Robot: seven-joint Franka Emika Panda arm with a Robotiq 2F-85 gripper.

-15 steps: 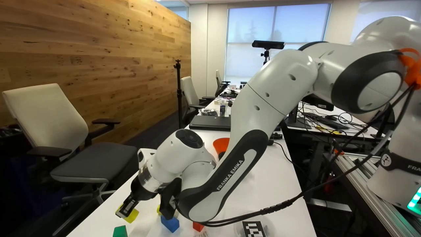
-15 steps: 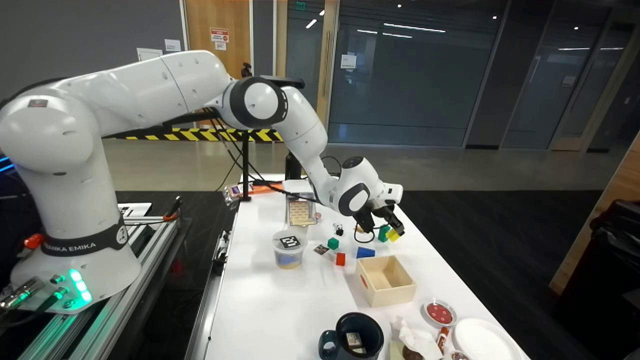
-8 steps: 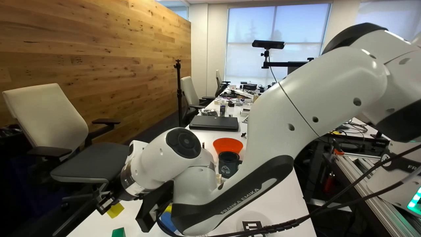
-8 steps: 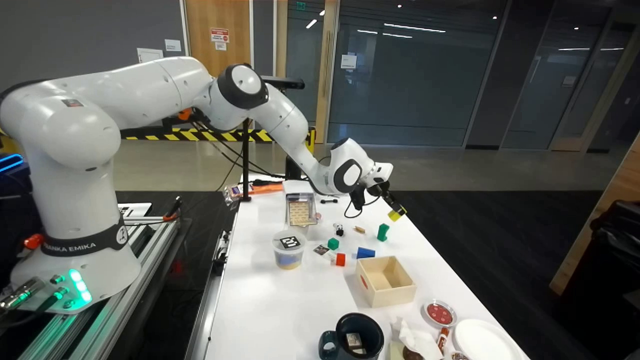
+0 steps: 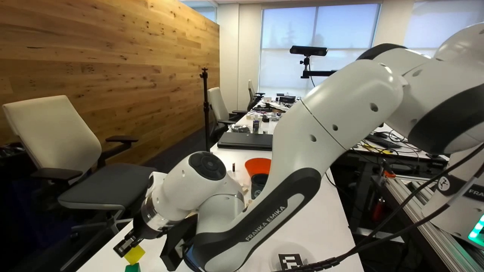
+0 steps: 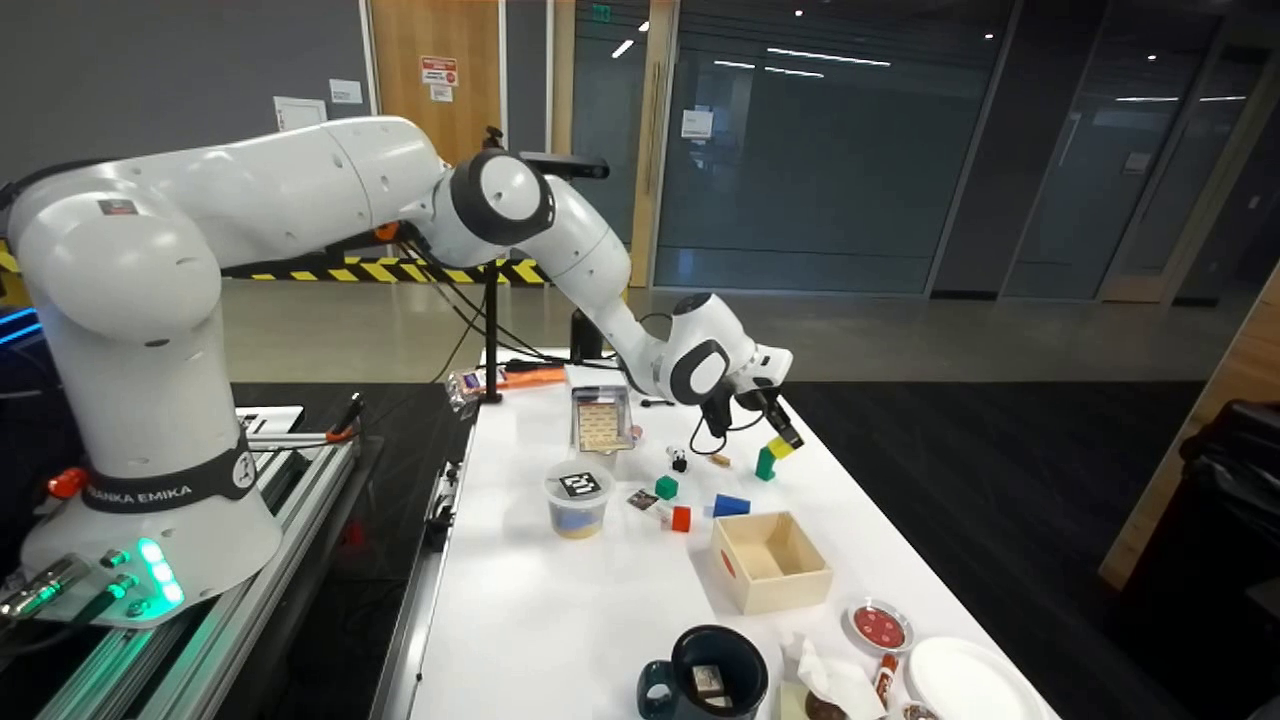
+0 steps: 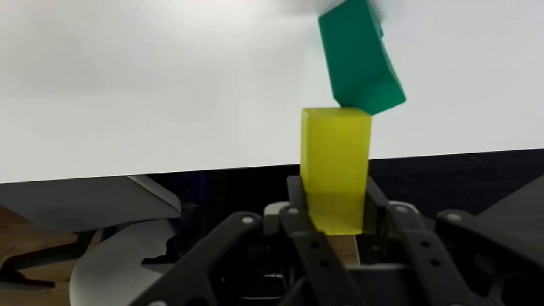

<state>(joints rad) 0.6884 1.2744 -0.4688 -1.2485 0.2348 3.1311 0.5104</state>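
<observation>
Over by the right edge of the white table (image 6: 540, 620), as an exterior view is showing it, the gripper (image 7: 335, 206) is holding a yellow block (image 7: 338, 161) above the tabletop. Its jaws are clamping firmly on it: the fingers (image 7: 295, 193) are pressing opposite long sides near one end, so most of the length is sticking out bare. That end hold is probably leaving the free end clear of the fingers, and the block is slanting because the gripper itself is leaning.

Right by that free end, a green block (image 7: 352, 55) is standing upright, apparently resting on its own base. From the wrist, the yellow end is overlapping it, and whether they're touching I cannot tell.

Nearer, a blue block (image 6: 731, 505), a red cube (image 6: 681, 518) and a green cube (image 6: 666, 487) are lying loose, while a wooden box (image 6: 788, 594) is sitting open side up, presumably keeping its hollow reachable. Farther left, a lidded tub (image 6: 577, 518) is standing flat, so its marker (image 6: 579, 485) is facing upward. At the near end, a dark mug (image 6: 720, 645) is keeping small items (image 6: 708, 680) together inside its walls.
</observation>
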